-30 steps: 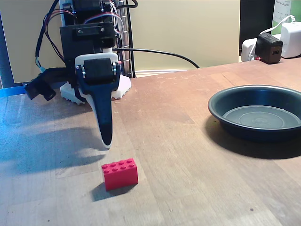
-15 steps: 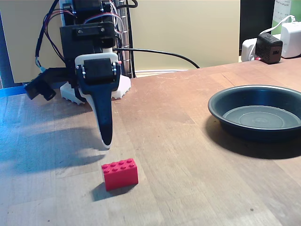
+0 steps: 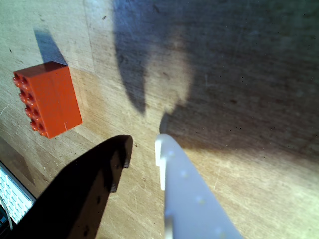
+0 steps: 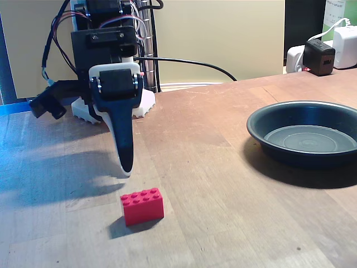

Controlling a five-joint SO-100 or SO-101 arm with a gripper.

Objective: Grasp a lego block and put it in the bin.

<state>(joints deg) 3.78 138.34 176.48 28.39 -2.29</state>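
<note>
In the fixed view the red lego block [image 4: 142, 205] lies flat on the wooden table near the front, studs up. My gripper [image 4: 126, 170] hangs point-down just behind and slightly left of it, its tip a little above the table and apart from the block. The wrist view shows the black finger [image 3: 117, 159] and the white finger [image 3: 172, 164] with a narrow gap at the tips and nothing between them; the lego block [image 3: 47, 99] lies off to the upper left of the tips. The bin [image 4: 307, 157], a dark round dish, sits empty at the right.
The arm's base [image 4: 142, 103] stands at the back left, with a black cable [image 4: 189, 61] running right behind it. Black and white power adapters [image 4: 321, 56] sit at the back right corner. Bare wood lies between the block and the bin.
</note>
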